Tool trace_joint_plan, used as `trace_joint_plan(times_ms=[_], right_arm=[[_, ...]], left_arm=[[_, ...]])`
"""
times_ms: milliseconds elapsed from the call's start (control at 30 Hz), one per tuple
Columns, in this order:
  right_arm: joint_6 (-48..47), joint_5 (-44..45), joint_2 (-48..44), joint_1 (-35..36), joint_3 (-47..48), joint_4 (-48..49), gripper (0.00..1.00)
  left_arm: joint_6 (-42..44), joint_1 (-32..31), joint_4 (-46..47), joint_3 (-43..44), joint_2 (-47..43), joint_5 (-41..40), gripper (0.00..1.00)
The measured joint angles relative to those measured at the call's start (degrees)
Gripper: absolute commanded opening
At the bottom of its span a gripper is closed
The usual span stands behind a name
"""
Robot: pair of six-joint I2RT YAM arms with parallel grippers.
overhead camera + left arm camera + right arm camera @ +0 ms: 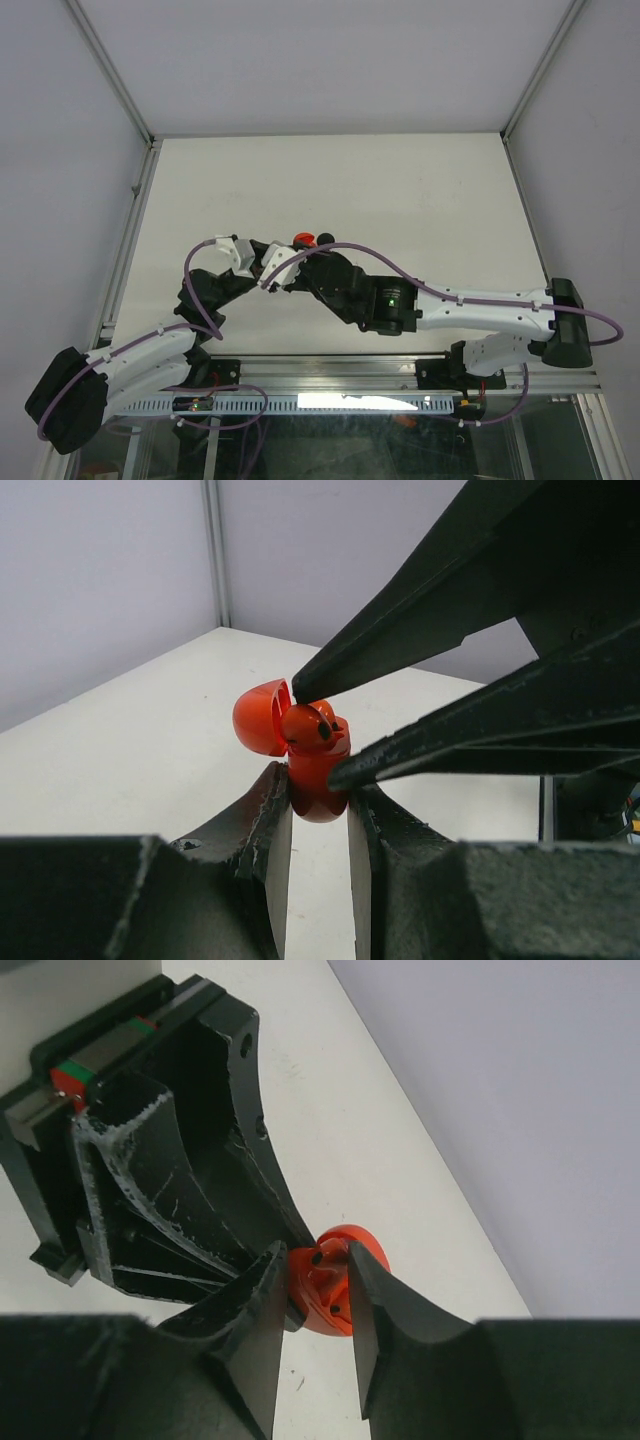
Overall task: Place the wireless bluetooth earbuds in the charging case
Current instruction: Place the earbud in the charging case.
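The red charging case [318, 785] is pinched at its lower body by my left gripper [318, 780], held above the table with its lid [258, 718] swung open to the left. A red earbud [305, 725] with a black dot sits in the top of the case. My right gripper [312, 1252] reaches in from the right. Its fingers [420, 630] stand slightly apart, close on either side of the earbud and the case top [325, 1295]. In the top view only a bit of the red case [303, 238] shows between the two arms.
The white table [400, 190] stretches behind and to both sides of the arms. Grey walls and metal frame posts [115, 80] enclose it. A purple cable [440, 290] loops over the right arm.
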Motion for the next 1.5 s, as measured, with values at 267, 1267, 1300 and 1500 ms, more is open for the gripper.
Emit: trace_joint_plan(times_ms=[267, 1267, 1300, 1500], right_arm=[[6.01, -0.17, 0.5, -0.17, 2.23, -3.72, 0.49], [29.94, -50.8, -5.62, -29.53, 8.11, -18.53, 0.74], [30.18, -50.47, -5.33, -29.53, 8.11, -18.53, 0.75], [31.78, -46.9, -2.75, -29.49, 8.13, -18.86, 0.76]], left_arm=[[0.76, 0.0, 1.73, -1.16, -0.09, -0.33, 0.0], [-2.23, 0.5, 2.93, 0.42, 4.83, 4.96, 0.0], [-1.81, 0.5, 1.44, 1.14, 4.76, 4.92, 0.0], [2.1, 0.48, -6.82, 4.66, 4.35, 3.91, 0.0]])
